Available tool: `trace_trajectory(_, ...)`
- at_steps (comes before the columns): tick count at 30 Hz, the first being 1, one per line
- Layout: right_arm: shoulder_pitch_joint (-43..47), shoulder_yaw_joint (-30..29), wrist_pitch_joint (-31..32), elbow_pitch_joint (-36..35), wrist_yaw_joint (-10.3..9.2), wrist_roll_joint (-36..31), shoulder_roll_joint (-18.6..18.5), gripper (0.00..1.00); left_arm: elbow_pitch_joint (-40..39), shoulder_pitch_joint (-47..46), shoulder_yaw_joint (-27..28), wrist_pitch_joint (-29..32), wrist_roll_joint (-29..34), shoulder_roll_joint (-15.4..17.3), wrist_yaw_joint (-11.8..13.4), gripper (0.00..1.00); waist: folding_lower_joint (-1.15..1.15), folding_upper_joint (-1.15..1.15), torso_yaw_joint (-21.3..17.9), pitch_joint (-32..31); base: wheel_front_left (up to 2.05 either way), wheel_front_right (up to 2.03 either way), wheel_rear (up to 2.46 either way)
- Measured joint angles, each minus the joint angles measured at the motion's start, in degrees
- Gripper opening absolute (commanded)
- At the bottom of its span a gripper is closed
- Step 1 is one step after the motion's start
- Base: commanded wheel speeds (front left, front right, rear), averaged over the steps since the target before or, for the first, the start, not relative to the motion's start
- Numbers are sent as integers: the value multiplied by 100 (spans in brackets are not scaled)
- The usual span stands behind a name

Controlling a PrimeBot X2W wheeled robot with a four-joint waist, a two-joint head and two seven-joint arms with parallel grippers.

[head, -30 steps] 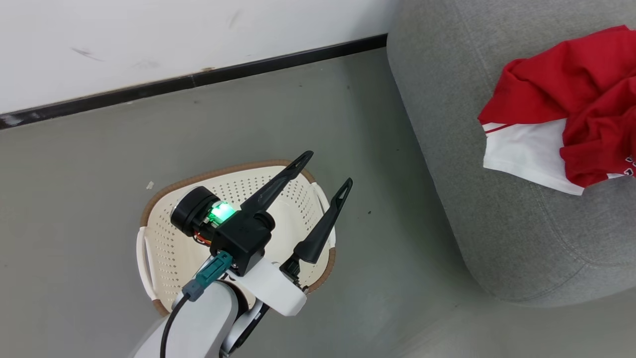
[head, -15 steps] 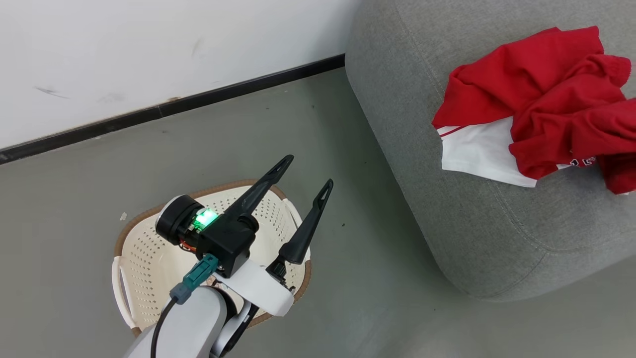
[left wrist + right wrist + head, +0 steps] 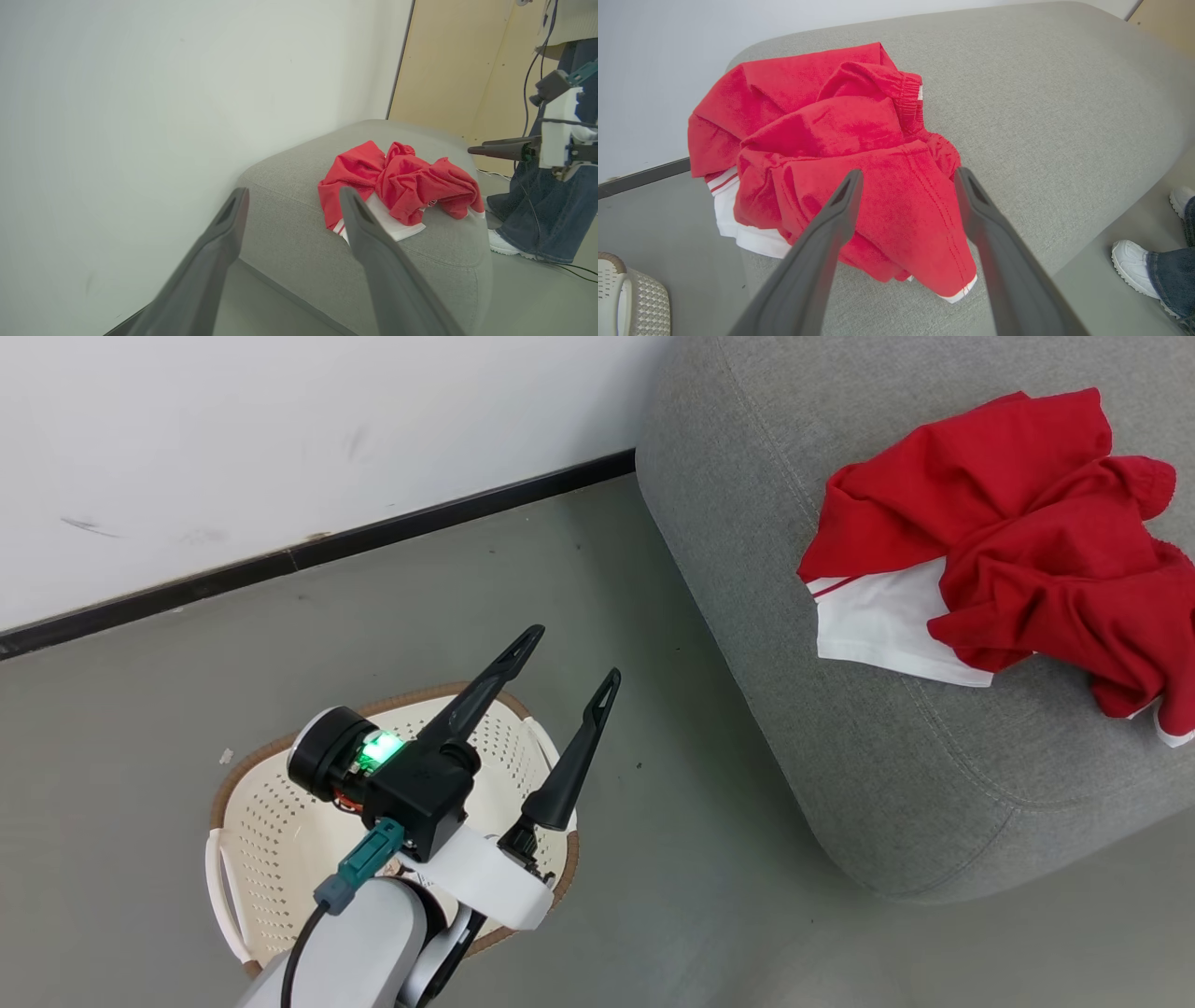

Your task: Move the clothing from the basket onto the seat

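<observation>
1. Red clothing (image 3: 1008, 551), two garments bunched in one heap, lies on the grey seat (image 3: 794, 756). In the head view it is at about 2 o'clock from the left end effector (image 3: 574, 653), and its long axis runs 10 to 4 o'clock.
2. The left end effector, fingers apart, hangs over the basket (image 3: 271, 821), well apart from the heap.
3. The right end effector (image 3: 909, 172), fingers apart and empty, is nearer, off to the side of the heap.
4. A person's shoe (image 3: 1134, 266) stands beside the seat.

left gripper (image 3: 294, 192) held with fingers spread, clothing (image 3: 402, 184) heaped on seat (image 3: 280, 186), white wall (image 3: 140, 93) behind, jeans-clad legs (image 3: 542, 219) at right
</observation>
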Motion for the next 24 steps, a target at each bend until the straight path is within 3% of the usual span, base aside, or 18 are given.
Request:
trace_trajectory(7,-11,236,-25,-556,0,59,-145,100,-19,1,30,-51,-36,-4,3,100,0,0,-16,-39,0,0,0)
trace_trajectory(16,-122,717,-188,-1205,0,68,-74,100,-15,18,263,-170,-42,45,151,100,0,0,77,-147,0,0,0)
trace_trajectory(24,-248,1126,-364,-1666,0,63,160,100,101,281,705,-231,-31,169,572,100,0,0,273,-278,0,0,0)
